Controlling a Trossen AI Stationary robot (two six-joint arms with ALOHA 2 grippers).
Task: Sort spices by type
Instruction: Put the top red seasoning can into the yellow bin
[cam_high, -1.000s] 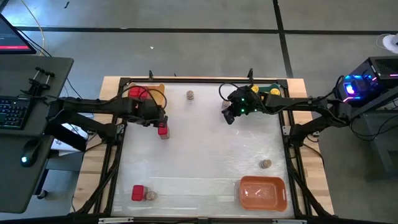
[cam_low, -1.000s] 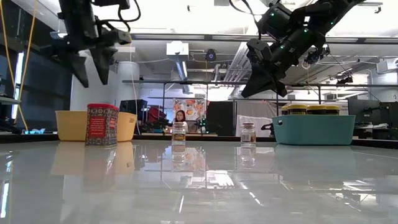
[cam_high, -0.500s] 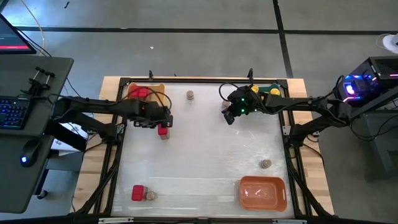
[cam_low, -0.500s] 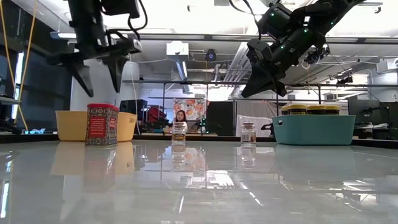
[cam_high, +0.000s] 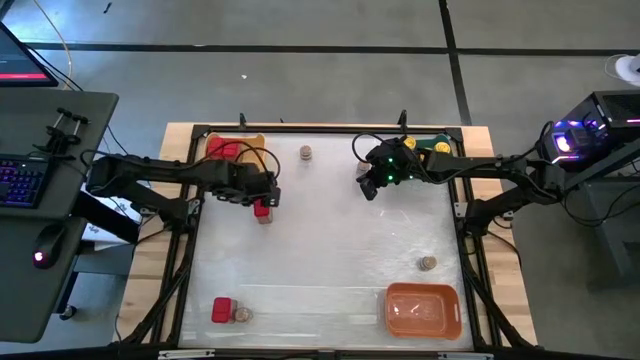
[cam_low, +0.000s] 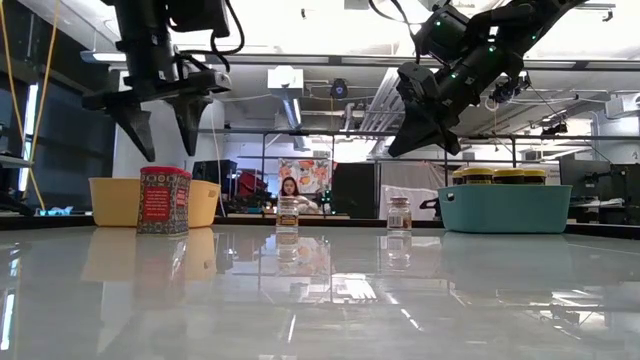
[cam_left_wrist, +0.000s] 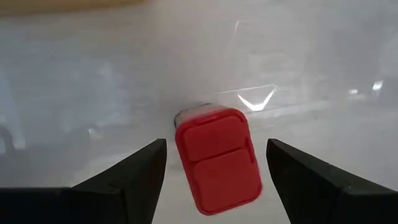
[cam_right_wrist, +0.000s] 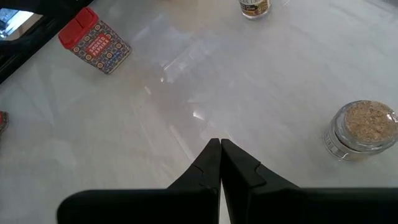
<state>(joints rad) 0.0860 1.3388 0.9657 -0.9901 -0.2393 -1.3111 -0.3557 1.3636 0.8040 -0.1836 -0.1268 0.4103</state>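
Observation:
A red spice box (cam_left_wrist: 217, 158) stands upright on the white table, left of the middle (cam_high: 262, 210). My left gripper (cam_low: 172, 150) hangs open just above it, pointing down, one finger over each side of the box and apart from it (cam_left_wrist: 216, 143). My right gripper (cam_high: 368, 188) is shut and held in the air at the far right, slanting down (cam_low: 393, 150). Another red box (cam_high: 222, 310) and a small jar (cam_high: 241, 314) sit at the near left. Small jars also stand at the far edge (cam_high: 306, 153) and the right (cam_high: 427, 263).
A yellow tray (cam_high: 245, 148) holding two red boxes stands at the far left. A teal tray (cam_low: 505, 208) with yellow-lidded jars stands at the far right, and an orange tray (cam_high: 422, 310) at the near right. A person shows in the room beyond the table.
My left gripper has sunk toward the red box and shifted a little toward the table's right edge, so it now stands over the box. Its fingers have spread wider. The box has stayed where it was.

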